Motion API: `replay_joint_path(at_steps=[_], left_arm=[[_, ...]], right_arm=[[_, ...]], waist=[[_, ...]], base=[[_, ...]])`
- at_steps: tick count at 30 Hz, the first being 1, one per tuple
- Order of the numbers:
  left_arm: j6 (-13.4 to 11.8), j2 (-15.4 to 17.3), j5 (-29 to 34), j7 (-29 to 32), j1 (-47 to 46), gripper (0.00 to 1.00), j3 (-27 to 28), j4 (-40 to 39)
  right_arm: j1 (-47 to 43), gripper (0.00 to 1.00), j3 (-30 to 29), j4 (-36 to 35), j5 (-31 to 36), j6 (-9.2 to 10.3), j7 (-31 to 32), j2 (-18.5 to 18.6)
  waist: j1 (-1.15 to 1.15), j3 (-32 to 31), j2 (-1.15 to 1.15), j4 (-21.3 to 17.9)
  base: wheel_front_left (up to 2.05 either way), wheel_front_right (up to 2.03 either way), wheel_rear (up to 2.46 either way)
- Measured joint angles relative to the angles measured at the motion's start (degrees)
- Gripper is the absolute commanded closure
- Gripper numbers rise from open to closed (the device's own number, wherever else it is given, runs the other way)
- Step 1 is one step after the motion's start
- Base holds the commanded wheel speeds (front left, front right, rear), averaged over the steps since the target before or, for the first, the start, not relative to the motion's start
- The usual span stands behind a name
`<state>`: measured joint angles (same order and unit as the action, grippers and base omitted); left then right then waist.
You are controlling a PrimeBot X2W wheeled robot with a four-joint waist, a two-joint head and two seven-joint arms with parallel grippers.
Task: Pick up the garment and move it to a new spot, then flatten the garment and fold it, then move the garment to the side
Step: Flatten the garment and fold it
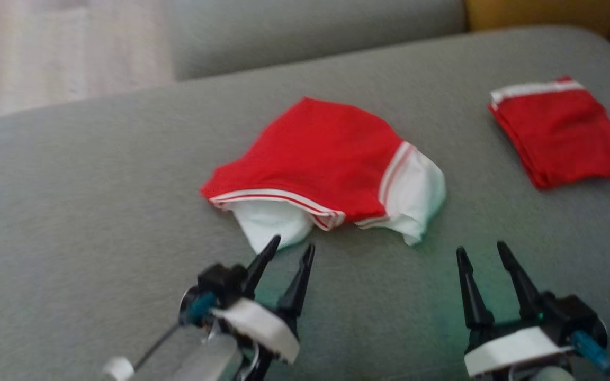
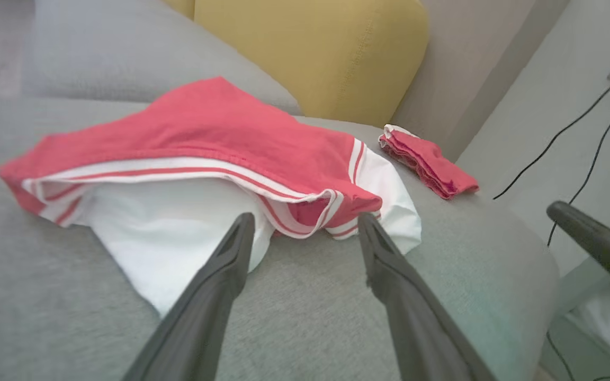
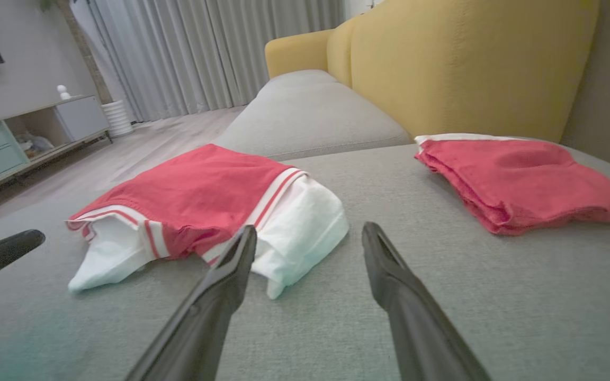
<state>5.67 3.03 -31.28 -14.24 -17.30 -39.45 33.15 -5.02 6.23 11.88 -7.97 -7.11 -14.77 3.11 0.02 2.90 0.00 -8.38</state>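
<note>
The garment (image 1: 326,164) is a red piece with white sleeves and red-and-white striped trim, lying rumpled on the grey sofa cushion (image 1: 98,211); the wrist views show it too (image 2: 204,137) (image 3: 194,190). My left gripper (image 1: 292,247) is open just in front of the garment's near white edge, nothing between its fingers (image 2: 231,254). My right gripper (image 1: 482,250) stands open over bare cushion, to the right of the garment's white sleeve, and holds nothing (image 3: 310,233).
A second red garment (image 1: 559,129) lies folded at the far right of the cushion (image 3: 522,180). A yellow sofa back (image 3: 469,63) rises behind. The cushion's right edge drops off toward a wall with black cables (image 2: 591,137).
</note>
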Motion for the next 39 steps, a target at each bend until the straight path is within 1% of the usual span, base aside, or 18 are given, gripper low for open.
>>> replay_joint_path(at_steps=[2,5,10,16,17,20,23,27,31,34,37,39], left_arm=[[0.4,0.0,-6.1,0.5,-2.5,0.00,-2.0,1.1],[0.9,-0.1,-11.8,1.7,-5.9,0.00,-4.7,3.7],[1.0,-0.1,-14.0,1.1,-10.0,0.00,-7.1,8.3],[1.4,-0.1,-15.1,0.1,-13.6,0.00,-8.4,10.8],[1.4,-0.1,-15.1,0.0,-14.2,1.00,-8.6,10.8],[1.4,-0.1,-15.1,0.0,-15.8,1.00,-8.6,10.1],[1.5,-0.1,-14.2,0.0,-18.1,1.00,-8.7,6.7],[1.5,-0.2,-12.7,0.0,-25.6,1.00,-8.4,1.7],[1.5,0.2,-10.3,-0.1,-36.4,1.00,-4.7,-0.3],[1.5,1.2,-10.0,-0.2,-43.6,1.00,-1.8,-1.2],[1.5,3.0,-10.3,-0.5,-48.6,1.00,1.3,-2.6],[1.6,4.6,-11.7,-0.5,-49.8,1.00,2.5,-3.9]], right_arm=[[1.1,0.00,0.1,-0.1,0.0,0.00,0.0,0.0],[2.0,0.00,0.5,-0.2,0.1,0.00,0.0,0.1],[2.1,0.00,0.8,-0.2,0.3,0.00,0.0,0.1],[2.3,0.00,0.9,-0.2,0.3,0.00,0.0,0.0],[2.3,0.00,0.9,-0.1,0.3,0.00,0.0,0.0],[2.5,0.00,1.0,0.0,0.3,0.00,0.0,0.0],[2.7,0.00,1.0,0.1,0.3,0.00,0.0,-0.1],[3.1,0.00,1.1,0.4,0.3,0.00,0.0,-0.1],[3.0,0.00,2.0,1.1,0.0,0.00,0.0,-0.2],[2.3,0.00,2.7,1.3,-0.2,0.00,0.0,-0.4],[0.7,0.00,2.3,1.4,-0.2,0.00,0.0,-0.4],[-0.3,0.00,1.7,1.4,-0.7,0.00,0.0,-0.4]], waist=[[0.00,1.5,0.00,-1.8],[0.00,3.5,0.00,-4.6],[0.00,6.1,0.00,-8.6],[0.00,8.0,0.00,-11.1],[-0.01,8.0,0.00,-11.4],[-0.01,7.5,0.00,-11.9],[-0.02,6.5,0.00,-12.3],[-0.02,4.5,0.00,-12.7],[-0.02,1.8,0.00,-13.2],[-0.02,-0.2,0.00,-13.4],[-0.03,-1.7,0.00,-12.8],[-0.03,-2.3,0.00,-11.6]], base=[[0.00,0.00,0.00],[0.00,0.00,0.00],[0.00,0.00,0.00],[0.00,0.00,0.00],[0.00,0.00,0.00],[0.00,0.00,0.00],[0.00,0.00,0.00],[0.00,0.00,0.00],[0.00,0.00,0.00],[0.00,0.00,0.00],[0.00,0.00,0.00],[0.00,0.00,0.00]])
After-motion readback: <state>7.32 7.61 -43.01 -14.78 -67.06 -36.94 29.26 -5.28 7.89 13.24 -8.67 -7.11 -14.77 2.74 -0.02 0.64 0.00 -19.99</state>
